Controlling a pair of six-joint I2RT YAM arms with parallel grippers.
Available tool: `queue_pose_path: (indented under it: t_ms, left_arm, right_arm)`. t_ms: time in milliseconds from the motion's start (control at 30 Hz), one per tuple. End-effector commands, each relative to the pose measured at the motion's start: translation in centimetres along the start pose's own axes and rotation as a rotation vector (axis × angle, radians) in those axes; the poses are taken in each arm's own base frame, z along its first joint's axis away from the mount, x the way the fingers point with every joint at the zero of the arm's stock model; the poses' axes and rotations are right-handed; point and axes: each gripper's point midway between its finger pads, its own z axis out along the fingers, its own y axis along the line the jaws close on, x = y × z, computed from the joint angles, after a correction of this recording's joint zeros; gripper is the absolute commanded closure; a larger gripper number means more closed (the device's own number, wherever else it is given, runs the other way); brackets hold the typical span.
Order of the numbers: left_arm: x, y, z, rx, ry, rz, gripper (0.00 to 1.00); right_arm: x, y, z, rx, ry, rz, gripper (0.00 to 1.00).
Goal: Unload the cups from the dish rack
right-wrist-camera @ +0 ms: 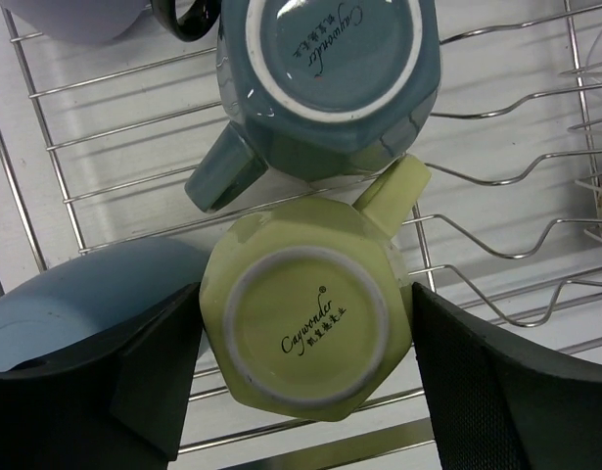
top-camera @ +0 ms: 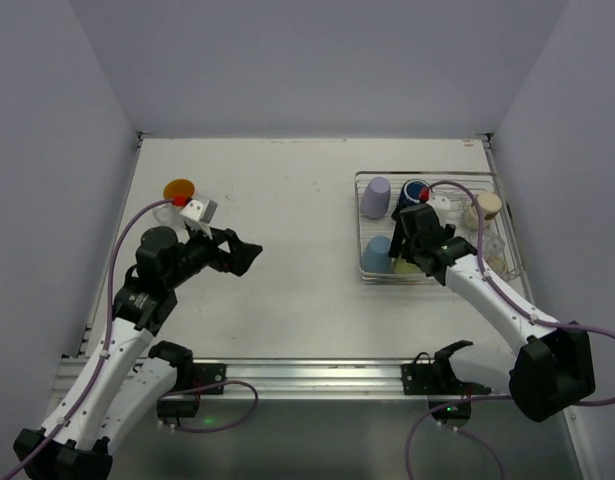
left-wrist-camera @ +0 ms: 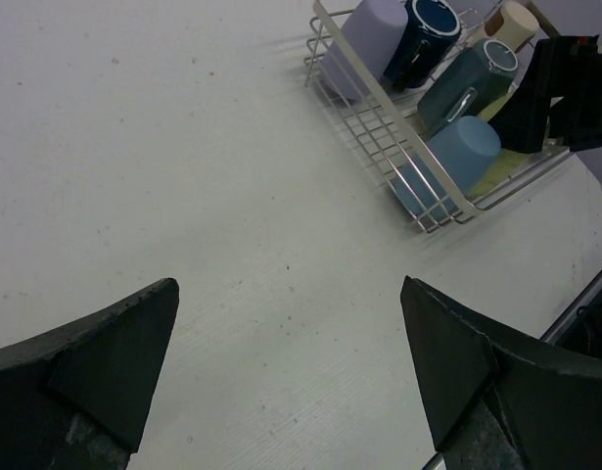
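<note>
The right gripper point(right-wrist-camera: 305, 289) hangs over the dish rack point(left-wrist-camera: 379, 91), jaws astride an upturned pale yellow-green mug point(right-wrist-camera: 305, 328), though I can't tell if they grip it, while the left gripper point(left-wrist-camera: 289, 284) gapes wide above the table point(left-wrist-camera: 183, 147).

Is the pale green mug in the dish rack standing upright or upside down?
Upside down: the pale green mug shows its base ring and printed brand mark to the camera.

- Lavender cup point(right-wrist-camera: 75, 15): cut off by the right wrist view's top edge.
- Blue cup point(right-wrist-camera: 66, 294): partly behind the right hand point(right-wrist-camera: 306, 294).
</note>
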Motion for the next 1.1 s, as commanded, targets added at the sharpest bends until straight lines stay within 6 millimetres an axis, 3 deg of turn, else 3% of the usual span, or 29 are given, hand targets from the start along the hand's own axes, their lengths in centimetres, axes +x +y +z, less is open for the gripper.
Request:
queue_pose_path:
  t_ms: [0, 67, 100, 200, 367, 500, 567, 600, 667, 700, 733, 767, 800, 833, 933, 1067]
  left_arm:
    - [-0.4, -0.5, 0.0, 0.031, -0.013, 0.027, 0.00]
    - [-0.2, -0.6, 0.2, 0.043, -0.004, 0.016, 0.00]
    - [-0.2, -0.8, 0.3, 0.055, -0.002, 0.013, 0.00]
    - [-0.2, -2.3, 0.5, 0.138, 0.008, -0.024, 0.00]
    - [-1.9, -6.8, 0.1, 0.376, 0.020, -0.111, 0.05]
    - [-2.8, -9.4, -0.2, 0.514, -0.002, -0.201, 0.10]
    - [-3.0, -10.9, -0.2, 0.580, -0.018, -0.256, 0.15]
    - [-2.9, -11.5, -0.1, 0.601, -0.016, -0.275, 0.16]
    - [-2.7, -13.3, 0.1, 0.669, -0.021, -0.321, 0.19]
    - [-2.5, -13.8, 0.3, 0.687, -0.016, -0.337, 0.20]
    - [-2.1, -15.2, 0.5, 0.732, -0.001, -0.343, 0.22]
    - [-2.0, -15.7, 0.7, 0.740, 0.002, -0.361, 0.23]
    - [-2.1, -16.3, 0.9, 0.751, 0.003, -0.363, 0.23]
    - [-1.7, -17.4, 1.1, 0.777, 0.020, -0.369, 0.24]
    - [-2.2, -18.8, 1.5, 0.804, 0.000, -0.375, 0.25]
    - [-3.0, -19.5, 2.1, 0.801, -0.034, -0.377, 0.26]
  right_arm:
    - [-2.3, 0.3, 0.3, -0.003, -0.069, 0.062, 0.22]
    - [-2.5, 0.1, -0.1, -0.001, -0.079, 0.065, 0.33]
    - [-3.2, 0.0, -0.9, -0.018, -0.112, 0.086, 0.48]
    - [-4.9, -0.6, -3.0, -0.043, -0.193, 0.112, 0.62]
    - [-8.1, -1.7, -9.3, -0.180, -0.374, 0.191, 0.73]
    - [-9.6, -1.1, -13.8, -0.349, -0.467, 0.240, 0.74]
    - [-10.2, 0.9, -16.7, -0.535, -0.508, 0.275, 0.75]
    - [-10.0, 2.0, -17.2, -0.608, -0.505, 0.278, 0.75]
    - [-10.3, 5.3, -20.6, -0.867, -0.499, 0.303, 0.75]
    - [-9.7, 6.5, -20.9, -0.946, -0.474, 0.306, 0.75]
    - [-10.4, 8.1, -23.8, -1.119, -0.489, 0.334, 0.75]
    - [-10.3, 8.8, -24.6, -1.192, -0.479, 0.346, 0.76]
    - [-10.0, 9.7, -24.4, -1.243, -0.453, 0.358, 0.76]
    - [-10.8, 10.2, -26.0, -1.330, -0.472, 0.391, 0.76]
    - [-10.5, 11.6, -26.9, -1.443, -0.423, 0.399, 0.76]
    - [-9.7, 12.8, -27.5, -1.520, -0.377, 0.399, 0.76]
